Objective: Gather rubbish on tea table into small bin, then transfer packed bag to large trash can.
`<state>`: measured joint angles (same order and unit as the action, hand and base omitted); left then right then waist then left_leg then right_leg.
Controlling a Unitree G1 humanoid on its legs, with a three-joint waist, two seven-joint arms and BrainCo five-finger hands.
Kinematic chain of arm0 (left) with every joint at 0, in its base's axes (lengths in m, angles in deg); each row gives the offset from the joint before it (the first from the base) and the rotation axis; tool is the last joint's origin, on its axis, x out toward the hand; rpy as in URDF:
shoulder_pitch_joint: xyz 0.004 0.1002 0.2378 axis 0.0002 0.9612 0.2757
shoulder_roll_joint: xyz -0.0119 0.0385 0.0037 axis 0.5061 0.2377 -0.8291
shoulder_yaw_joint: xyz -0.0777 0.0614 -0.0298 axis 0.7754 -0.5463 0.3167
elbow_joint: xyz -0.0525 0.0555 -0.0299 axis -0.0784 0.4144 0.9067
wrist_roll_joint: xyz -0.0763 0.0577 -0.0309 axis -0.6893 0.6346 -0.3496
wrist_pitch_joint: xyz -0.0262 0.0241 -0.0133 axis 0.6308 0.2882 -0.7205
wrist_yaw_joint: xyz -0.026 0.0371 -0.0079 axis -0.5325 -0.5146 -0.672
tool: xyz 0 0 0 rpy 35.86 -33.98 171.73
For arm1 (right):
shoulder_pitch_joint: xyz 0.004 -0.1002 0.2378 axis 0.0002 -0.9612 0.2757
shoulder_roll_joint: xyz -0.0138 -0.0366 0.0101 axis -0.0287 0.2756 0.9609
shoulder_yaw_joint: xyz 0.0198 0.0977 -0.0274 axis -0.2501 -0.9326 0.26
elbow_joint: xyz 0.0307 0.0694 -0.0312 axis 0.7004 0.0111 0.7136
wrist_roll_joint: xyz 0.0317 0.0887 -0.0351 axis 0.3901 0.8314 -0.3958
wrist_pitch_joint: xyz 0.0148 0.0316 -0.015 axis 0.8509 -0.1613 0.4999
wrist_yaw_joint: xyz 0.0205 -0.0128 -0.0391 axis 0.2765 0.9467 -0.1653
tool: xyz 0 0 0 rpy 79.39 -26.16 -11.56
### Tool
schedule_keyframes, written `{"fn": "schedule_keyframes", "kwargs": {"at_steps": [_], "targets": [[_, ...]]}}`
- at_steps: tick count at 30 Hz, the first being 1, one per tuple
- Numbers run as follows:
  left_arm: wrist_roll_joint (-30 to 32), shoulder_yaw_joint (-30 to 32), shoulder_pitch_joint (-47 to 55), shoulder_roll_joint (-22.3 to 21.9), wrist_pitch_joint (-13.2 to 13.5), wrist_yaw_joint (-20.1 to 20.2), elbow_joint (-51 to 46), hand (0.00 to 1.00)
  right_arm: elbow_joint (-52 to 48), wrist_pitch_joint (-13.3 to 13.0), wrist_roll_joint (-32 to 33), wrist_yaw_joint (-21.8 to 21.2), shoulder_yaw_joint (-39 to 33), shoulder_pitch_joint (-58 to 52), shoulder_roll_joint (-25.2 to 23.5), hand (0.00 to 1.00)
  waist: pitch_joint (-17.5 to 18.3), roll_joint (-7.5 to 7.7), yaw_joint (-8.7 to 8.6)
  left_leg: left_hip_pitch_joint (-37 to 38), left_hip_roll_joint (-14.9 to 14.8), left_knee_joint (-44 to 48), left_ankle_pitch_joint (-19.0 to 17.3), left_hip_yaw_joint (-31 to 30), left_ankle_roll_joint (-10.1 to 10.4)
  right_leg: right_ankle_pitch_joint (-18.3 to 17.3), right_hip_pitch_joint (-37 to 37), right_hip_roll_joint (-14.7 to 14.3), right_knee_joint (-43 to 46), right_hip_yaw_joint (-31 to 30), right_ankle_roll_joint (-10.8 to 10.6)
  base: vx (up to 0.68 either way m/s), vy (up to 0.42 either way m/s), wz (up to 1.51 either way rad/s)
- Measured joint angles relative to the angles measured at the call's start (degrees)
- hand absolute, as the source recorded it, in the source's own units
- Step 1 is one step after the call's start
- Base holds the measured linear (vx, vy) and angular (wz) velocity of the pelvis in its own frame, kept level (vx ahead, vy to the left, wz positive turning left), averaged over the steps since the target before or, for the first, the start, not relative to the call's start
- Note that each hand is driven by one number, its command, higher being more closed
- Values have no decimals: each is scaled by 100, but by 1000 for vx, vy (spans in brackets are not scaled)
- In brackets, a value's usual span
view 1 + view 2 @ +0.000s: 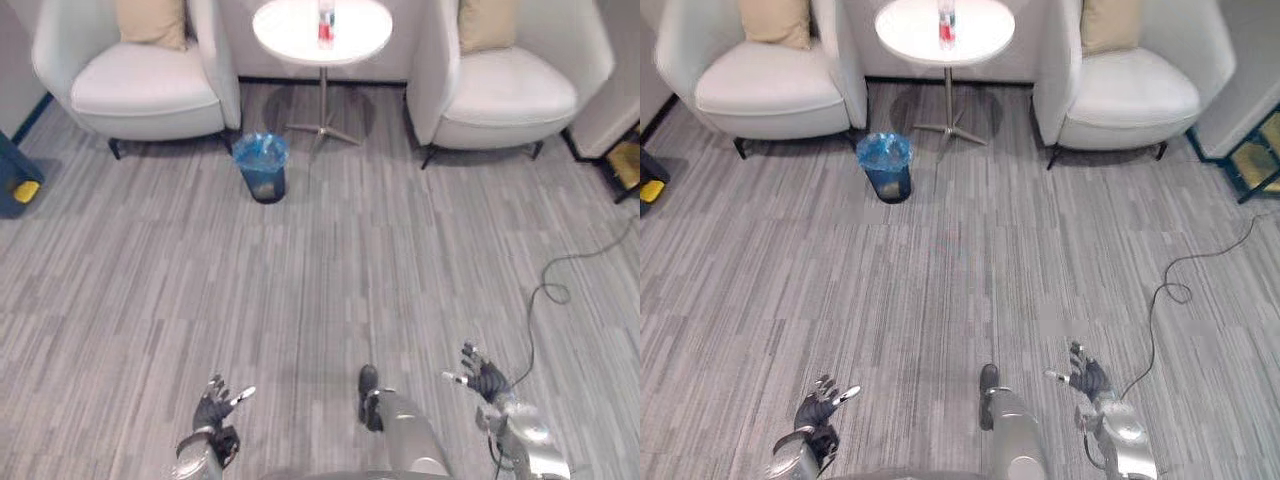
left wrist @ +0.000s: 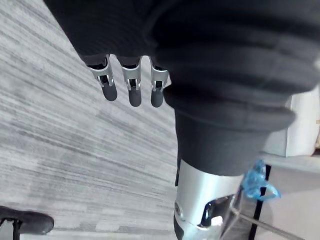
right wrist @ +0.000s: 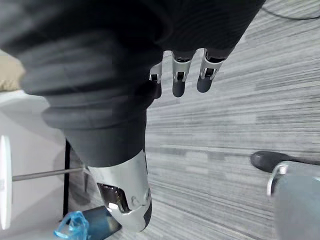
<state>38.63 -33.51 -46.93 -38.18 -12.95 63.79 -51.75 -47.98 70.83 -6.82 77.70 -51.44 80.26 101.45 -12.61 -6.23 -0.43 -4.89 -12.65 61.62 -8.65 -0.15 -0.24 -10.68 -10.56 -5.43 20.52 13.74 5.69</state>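
Setting: a sitting corner floored in grey striped carpet, taken from the robot's place, with twelve o'clock straight ahead of it.
Tea table: a round white tea table on a thin metal pedestal stands at twelve o'clock, between two armchairs.
Rubbish: a small upright red-and-white container stands on the tabletop near its middle. I cannot tell whether it is a bottle or a can.
Small bin: a small dark bin lined with a blue plastic bag stands upright on the carpet at about eleven o'clock. It is near the table's foot and the front corner of the left chair, and the blue bag shows at its rim.
Left chair: a white upholstered armchair with a beige cushion sits at ten o'clock.
Right chair: a second white armchair with a beige cushion sits at one o'clock, to the right of the table.
Left hand: the left hand hovers low at seven o'clock above the carpet, well apart from the bin and the table. Its fingers are straight and relaxed, released, grasping nothing.
Right hand: the right hand hovers low at five o'clock, level with the other. Its fingers are likewise straight and loose, with the thumb out, and it holds nothing.
Left edge: a dark blue object with a yellow patch sits at nine o'clock, cut off by the edge. I cannot tell what it is.
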Motion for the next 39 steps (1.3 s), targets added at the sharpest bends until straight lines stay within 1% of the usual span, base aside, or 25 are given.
{"fn": "schedule_keyframes", "kwargs": {"at_steps": [2,5,6,8,9,10,11,12,13,15,16,18,21,23,25,27,28,29,30,31,34,35,36,37,39], "targets": [[14,78,-12,7,-10,-4,-43,0,8,-18,11,64,84,76,-192,0,-167,247,200,-869,233,510,-422,121,-112,-33,703,-19,-496,-225,37,654,-126,-48],[15,75,32,-106,-17,109,-229,0,3,-40,36,79,123,183,-186,0,-301,492,520,-1848,1016,-1376,-649,146,-124,-127,1778,154,-1404,-528,-36,669,-58,-36],[13,77,85,-149,-14,108,-298,0,14,-72,66,71,129,272,-108,0,-300,490,654,-2019,1251,-2653,-456,102,60,-264,2087,230,-1573,-669,-129,618,39,-41],[3,103,278,-187,-8,96,-474,0,10,-80,125,75,145,322,-3,0,-239,414,875,-2115,1364,-4240,0,-53,204,-684,2547,258,-1658,-969,-311,637,120,-75],[0,117,382,-178,-8,93,-532,0,-8,-80,144,75,156,312,-12,0,-189,408,947,-2147,1337,-4266,104,-52,165,-861,2687,279,-1641,-1081,-351,704,212,-91],[-13,147,523,-117,-6,94,-585,0,-2,-80,158,74,164,270,-95,0,-73,462,1017,-2160,1358,-3838,457,152,70,-1113,2867,398,-1464,-1253,-461,801,205,-76],[-14,167,630,-125,-11,91,-595,0,-48,-78,159,74,164,212,-174,0,58,612,1073,-2136,1373,-3428,605,434,-407,-1284,2707,578,-651,-1258,-655,994,247,-71],[-26,131,625,-136,-4,94,-668,0,-126,-78,142,76,162,178,-213,0,76,701,1065,-1986,1393,-3099,191,586,-573,-1161,2256,755,705,-1261,-832,983,238,-62],[-41,120,570,-137,1,90,-680,0,-173,-98,137,72,147,215,-254,0,55,740,1021,-1711,1453,-2922,-204,596,-632,-750,1637,964,2329,-1262,-1009,766,225,-37],[-62,87,399,-131,1,61,-665,0,-169,-89,92,75,140,157,-311,0,-13,779,828,-875,1635,-3058,-594,592,-716,-718,1117,1213,3824,-1046,-985,703,208,8],[-71,48,340,-137,16,37,-681,0,-170,-89,30,70,163,92,-350,0,-24,763,727,-390,1672,-3238,-686,523,-736,-754,947,1280,3990,-913,-927,673,169,29],[-92,21,221,-126,102,-18,-682,0,-174,-101,-11,47,316,-26,-377,0,2,679,580,307,1653,-3686,-818,351,-754,-800,380,1277,3701,-588,-888,579,95,36],[-108,-5,-16,-67,143,-22,-576,0,-162,-90,-8,-35,342,-195,-422,0,79,767,415,832,1601,-3975,-1133,-54,-682,-714,-541,1030,1972,-519,-959,557,7,57],[-101,-4,-94,-45,129,-26,-374,0,-34,-84,-7,-35,301,-245,-416,0,82,780,417,1146,1560,-4065,-1288,-320,-501,-209,-688,699,496,-1032,-947,589,-68,73],[-97,-8,-118,-48,121,-30,-258,0,125,-57,-7,-27,239,-268,-379,0,208,726,299,1463,1316,-4195,-1408,-909,-280,1183,-496,369,-264,-1285,-806,727,-169,117],[-79,28,-156,-90,113,-28,-217,0,21,-65,-4,-24,244,-194,-373,0,254,623,350,1210,1191,-3736,-1180,-1043,88,1142,-355,364,-321,-919,-617,700,-205,87],[-70,49,-209,-174,108,-30,-220,0,-176,-64,1,3,292,-196,-357,0,223,573,325,794,1221,-2751,-742,-933,257,1074,-32,378,-496,-722,-526,565,-195,70],[-69,62,-204,-208,107,-30,-225,0,-282,-64,5,24,331,-214,-356,0,196,565,330,512,1187,-2095,-372,-728,249,1041,240,404,-678,-677,-481,639,-184,72],[-69,44,-208,-243,111,-25,-234,0,-487,-88,19,74,366,-228,-384,0,177,570,453,-5,953,-1003,-306,-318,158,987,762,421,-1033,-651,-421,483,-81,57],[-70,35,-275,-263,112,-22,-237,0,-548,-91,32,110,355,-203,-433,0,148,588,524,-419,760,-630,-680,16,48,950,1160,456,-1239,-586,-364,457,-61,44],[-51,-18,-268,-268,114,-12,-380,0,-564,-154,70,189,333,47,-460,0,130,679,639,-1003,676,-1549,-873,402,32,879,1555,642,-1466,-557,-465,361,-19,7],[-44,-22,-248,-279,118,-11,-413,0,-627,-205,73,209,262,82,-457,0,134,612,651,-1077,660,-2578,-657,564,216,668,1686,694,-1468,-479,-622,329,57,22],[-44,-60,-193,-345,117,-14,-416,0,-684,-226,76,218,144,55,-384,0,192,325,621,-1084,523,-3741,312,558,242,414,1833,530,-1461,-409,-777,327,83,24],[-43,-89,-164,-333,117,-11,-405,0,-651,-226,78,224,76,48,-397,0,205,238,615,-1091,494,-3706,434,536,-21,215,1906,504,-1409,-445,-868,296,92,26],[-19,-63,-113,-251,114,-15,-418,0,-652,-189,75,240,102,62,-491,0,204,558,615,-796,853,-4032,441,661,-61,27,1906,904,-1174,-473,-987,284,99,11]]}}
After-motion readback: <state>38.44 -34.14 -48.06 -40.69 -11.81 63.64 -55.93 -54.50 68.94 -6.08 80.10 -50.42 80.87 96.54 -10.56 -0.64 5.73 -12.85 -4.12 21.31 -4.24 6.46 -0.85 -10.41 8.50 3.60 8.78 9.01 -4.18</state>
